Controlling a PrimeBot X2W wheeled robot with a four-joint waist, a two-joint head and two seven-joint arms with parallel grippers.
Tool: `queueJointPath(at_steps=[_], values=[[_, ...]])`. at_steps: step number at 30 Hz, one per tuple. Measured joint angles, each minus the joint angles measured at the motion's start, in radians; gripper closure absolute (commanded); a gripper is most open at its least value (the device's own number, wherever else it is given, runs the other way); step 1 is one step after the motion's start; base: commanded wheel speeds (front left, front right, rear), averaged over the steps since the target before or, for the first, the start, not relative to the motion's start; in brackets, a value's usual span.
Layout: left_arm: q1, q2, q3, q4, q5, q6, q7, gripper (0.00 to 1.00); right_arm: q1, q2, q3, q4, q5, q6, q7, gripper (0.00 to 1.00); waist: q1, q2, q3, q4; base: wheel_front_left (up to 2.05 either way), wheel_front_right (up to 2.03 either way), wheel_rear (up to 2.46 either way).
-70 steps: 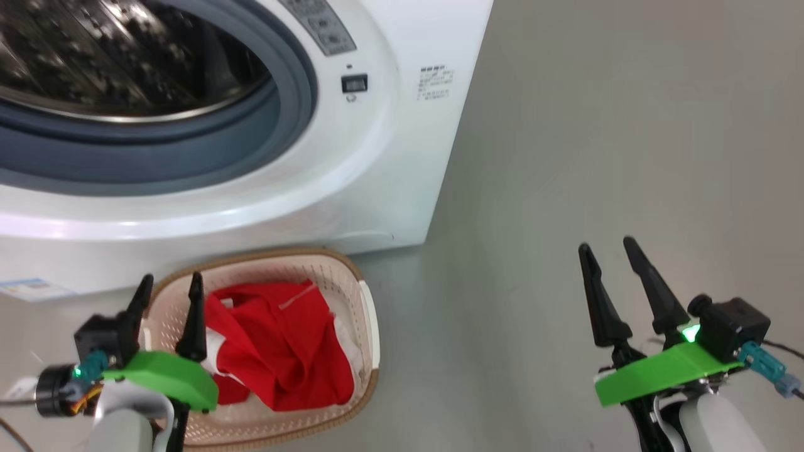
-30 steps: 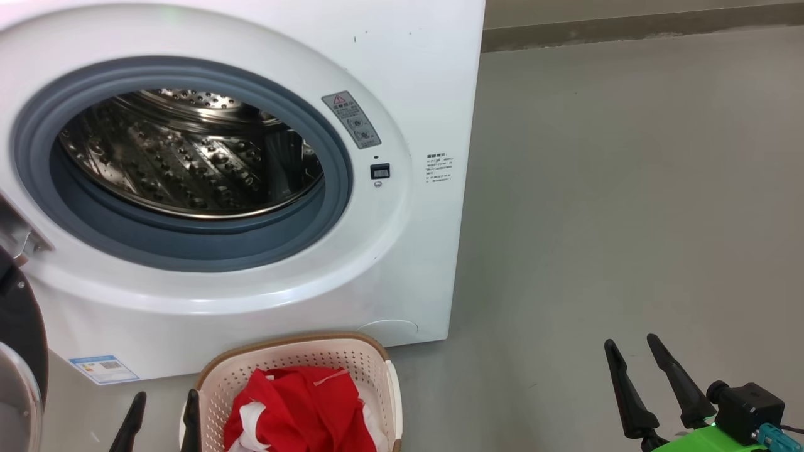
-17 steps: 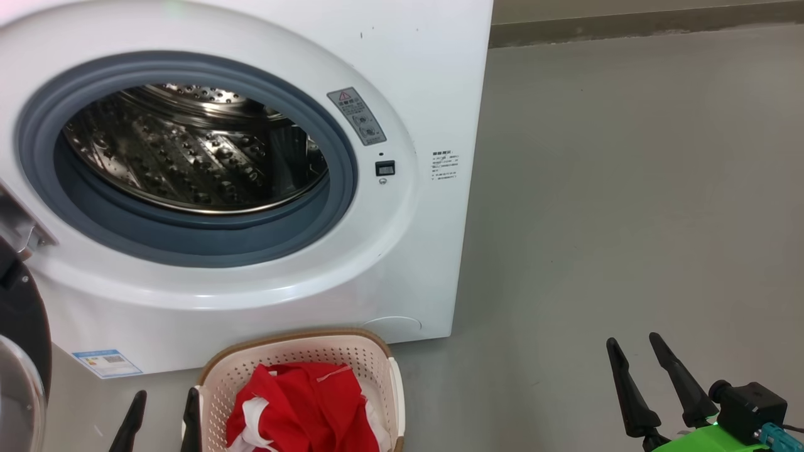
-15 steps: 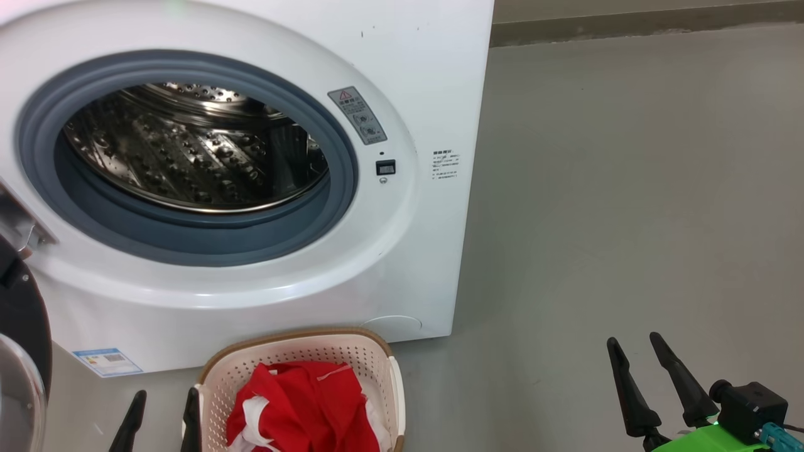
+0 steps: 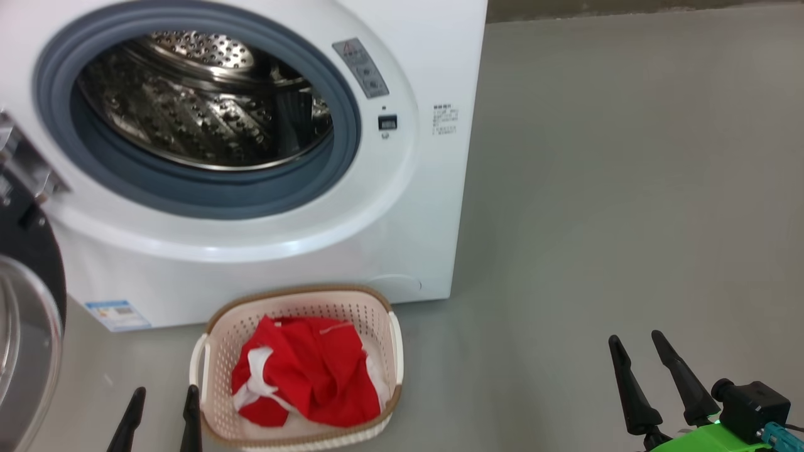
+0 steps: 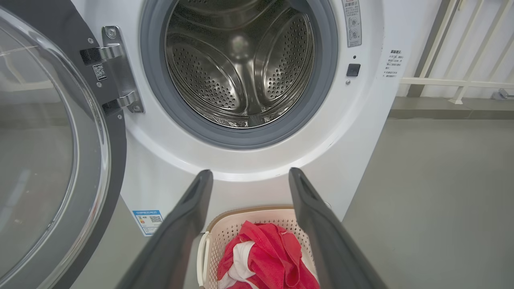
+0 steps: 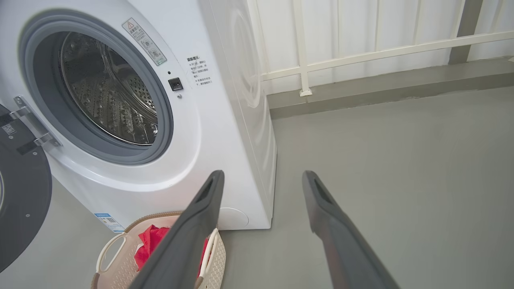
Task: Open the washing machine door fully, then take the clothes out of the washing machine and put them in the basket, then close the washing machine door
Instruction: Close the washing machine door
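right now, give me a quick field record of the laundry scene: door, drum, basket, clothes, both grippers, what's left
washing machine door: swung wide open on its hinge
drum: steel, no clothes visible inside
basket: on the floor, in front of the washing machine
clothes: red with white trim, piled in the basket
left gripper: open, holding nothing, beside the basket
right gripper: open, holding nothing, above the floor
step left: close the door
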Motion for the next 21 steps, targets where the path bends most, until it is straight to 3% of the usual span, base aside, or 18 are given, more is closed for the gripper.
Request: queueJointPath(at_steps=[8,21], values=[[0.000,0.000,0.000,-0.006,0.000,-0.001,0.000,0.00,0.000,0.002,0.000,0.000,0.000,0.000,0.000,0.00,0.0000,0.0000,0.006,0.006,-1.07,1.07,0.00],[-0.001,0.000,-0.006,-0.003,-0.001,-0.002,0.000,0.00,0.000,0.003,-0.001,-0.001,-0.001,0.000,0.000,0.00,0.0000,0.0000,0.005,0.015,-0.11,0.11,0.00]])
